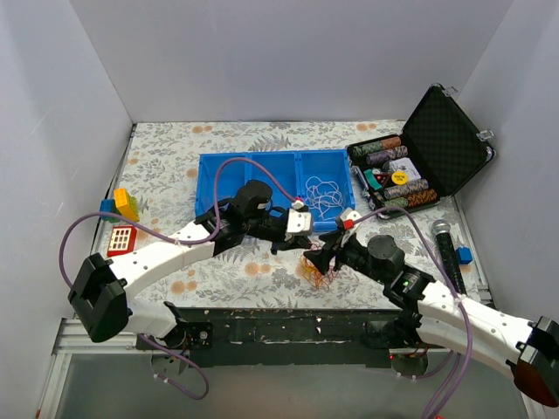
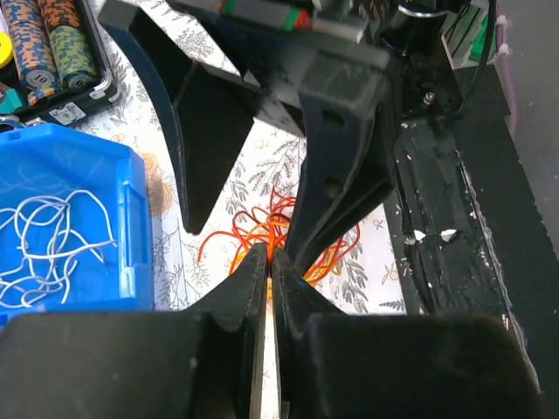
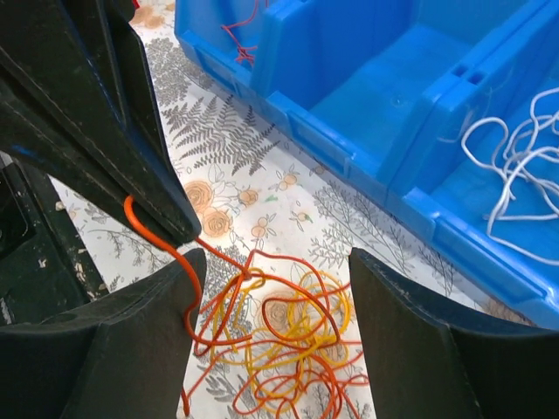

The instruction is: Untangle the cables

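A palm-sized tangle of orange and yellow cables (image 1: 318, 271) lies on the floral mat near the front edge. My left gripper (image 2: 269, 252) is shut on one orange strand of the tangle (image 2: 278, 229). The right wrist view shows its fingers (image 3: 105, 148) pinching that strand (image 3: 144, 229) well above the mat. My right gripper (image 3: 278, 262) is open and straddles the tangle (image 3: 293, 336) with a finger on each side. White cables (image 1: 321, 194) lie in the right compartment of the blue bin (image 1: 253, 168). A dark red cable (image 3: 242, 33) lies in another compartment.
An open black case of poker chips (image 1: 410, 170) stands at the back right. A microphone (image 1: 445, 249) and a small blue block (image 1: 464, 255) lie at the right. Toy blocks (image 1: 124, 203) and a red pad (image 1: 120, 238) lie at the left. The black front rail (image 1: 288, 325) is close in front of the tangle.
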`<state>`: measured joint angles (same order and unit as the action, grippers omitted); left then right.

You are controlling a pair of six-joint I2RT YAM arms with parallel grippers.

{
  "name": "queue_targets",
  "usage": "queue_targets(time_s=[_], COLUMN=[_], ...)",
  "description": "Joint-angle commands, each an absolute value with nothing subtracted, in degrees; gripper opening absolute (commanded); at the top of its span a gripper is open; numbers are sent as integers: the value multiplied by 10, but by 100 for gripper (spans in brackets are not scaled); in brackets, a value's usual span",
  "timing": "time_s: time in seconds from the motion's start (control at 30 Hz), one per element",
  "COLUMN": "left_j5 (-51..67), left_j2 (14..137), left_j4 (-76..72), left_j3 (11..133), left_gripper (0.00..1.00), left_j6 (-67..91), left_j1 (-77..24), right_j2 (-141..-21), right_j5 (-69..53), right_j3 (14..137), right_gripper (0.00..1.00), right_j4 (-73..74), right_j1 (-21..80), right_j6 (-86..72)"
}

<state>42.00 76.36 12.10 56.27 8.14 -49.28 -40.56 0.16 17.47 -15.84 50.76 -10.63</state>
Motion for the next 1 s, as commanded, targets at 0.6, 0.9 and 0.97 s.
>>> queue_targets(time_s=[0.6, 0.9, 0.97], left_j5=[311, 194, 153], left_j2=[707, 702, 689], left_j4=[110, 28, -79], left_j3=[851, 936, 911], left_gripper=[0, 0, 0], left_j6=[144, 21, 4], left_j1=[-497, -496, -496], right_j2=[-538, -554, -562], right_j5=[-78, -83, -78], right_j3=[89, 68, 71], right_gripper=[57, 56, 56], right_j4=[-369, -372, -372], right_j1=[509, 509, 510], right_j6=[-163, -175, -174])
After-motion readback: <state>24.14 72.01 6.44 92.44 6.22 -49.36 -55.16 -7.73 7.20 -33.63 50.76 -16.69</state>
